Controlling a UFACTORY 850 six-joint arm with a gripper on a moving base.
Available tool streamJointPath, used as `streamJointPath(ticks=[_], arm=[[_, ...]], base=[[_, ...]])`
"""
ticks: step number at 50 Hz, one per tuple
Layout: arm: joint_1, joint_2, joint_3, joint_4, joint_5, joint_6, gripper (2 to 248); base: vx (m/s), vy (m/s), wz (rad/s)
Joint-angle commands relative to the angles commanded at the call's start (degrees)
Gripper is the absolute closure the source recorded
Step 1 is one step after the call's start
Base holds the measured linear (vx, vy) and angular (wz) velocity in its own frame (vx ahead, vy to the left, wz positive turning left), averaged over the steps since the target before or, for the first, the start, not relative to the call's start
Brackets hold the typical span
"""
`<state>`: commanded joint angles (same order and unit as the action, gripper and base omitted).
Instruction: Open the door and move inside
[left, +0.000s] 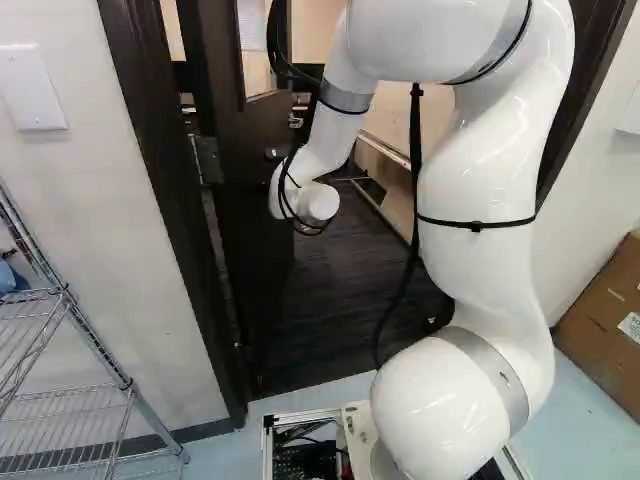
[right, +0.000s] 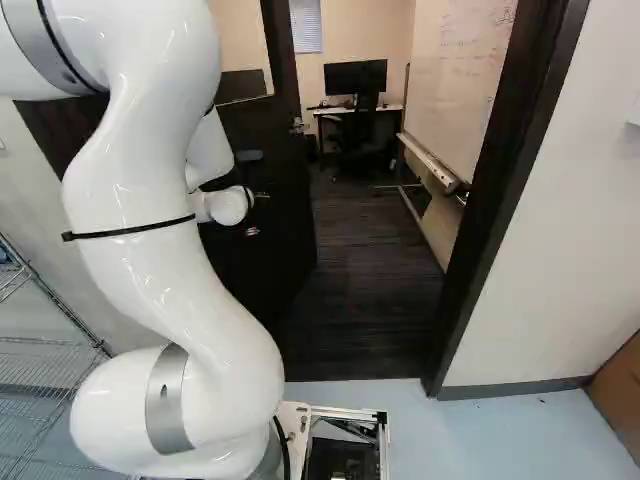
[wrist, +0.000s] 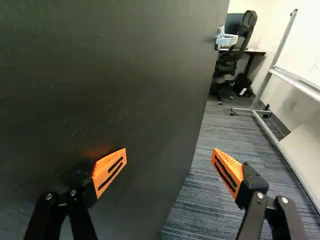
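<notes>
The dark door (right: 270, 240) stands swung inward in its dark frame (right: 500, 190), leaving the doorway open at its free edge. In the right base view my gripper (right: 256, 213) is a dark, partly hidden shape before the door, just past the white wrist. Seen from the wrist, the gripper (wrist: 169, 167) has its fingers spread wide with nothing between them. One orange pad (wrist: 109, 171) is close in front of the door face (wrist: 110, 75); I cannot tell if it touches. The other pad (wrist: 228, 171) is out past the door's edge, over the room's floor. No handle shows in the wrist view.
Inside are dark flooring (right: 365, 270), a wheeled whiteboard (right: 460, 80) along one side, and a desk (right: 385, 108) with monitor and chair at the back. A wire shelf (left: 75, 400) stands outside the doorway by the wall, cardboard boxes (left: 605, 325) on the opposite side.
</notes>
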<state>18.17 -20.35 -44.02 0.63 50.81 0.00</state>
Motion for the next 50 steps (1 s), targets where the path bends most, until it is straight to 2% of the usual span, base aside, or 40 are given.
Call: streamJointPath(ticks=[30,50], arm=[[1.4,-2.0,-2.5,-3.7,0.0,0.0,3],[2.1,-3.2,-3.9,-4.3,0.0,0.0,3]], base=[[0.0,0.0,0.0],[0.0,0.0,0.0]])
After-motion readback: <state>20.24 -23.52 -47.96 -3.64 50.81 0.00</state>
